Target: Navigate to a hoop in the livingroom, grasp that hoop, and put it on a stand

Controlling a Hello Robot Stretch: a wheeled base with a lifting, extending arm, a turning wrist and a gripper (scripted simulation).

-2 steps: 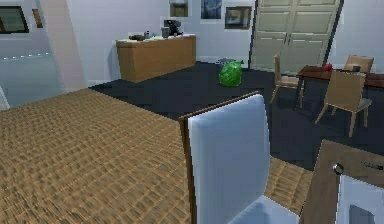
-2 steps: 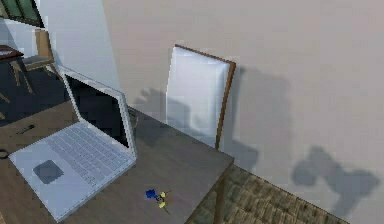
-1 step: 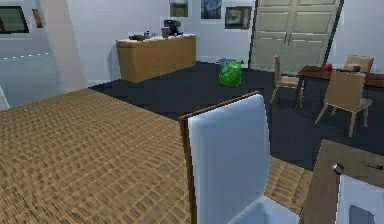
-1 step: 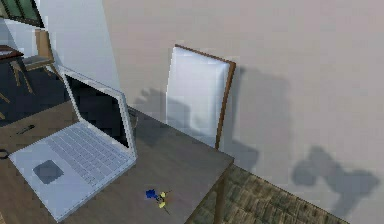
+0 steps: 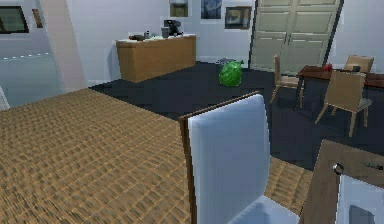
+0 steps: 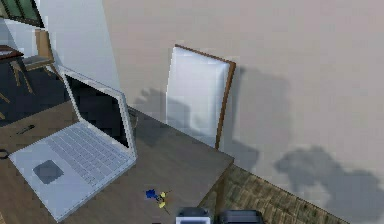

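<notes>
Green round thing (image 5: 231,73) on dark carpet (image 5: 170,95)

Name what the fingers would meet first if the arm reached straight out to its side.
Probably the wooden table, near the small blue and yellow thing; beyond stands the white chair. Depth is unclear.

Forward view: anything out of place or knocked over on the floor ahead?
One thing stands out: a green round object lies alone on the dark floor, between the wooden cabinet and the dining chairs. The chairs stand upright; nothing looks spilled.
</notes>
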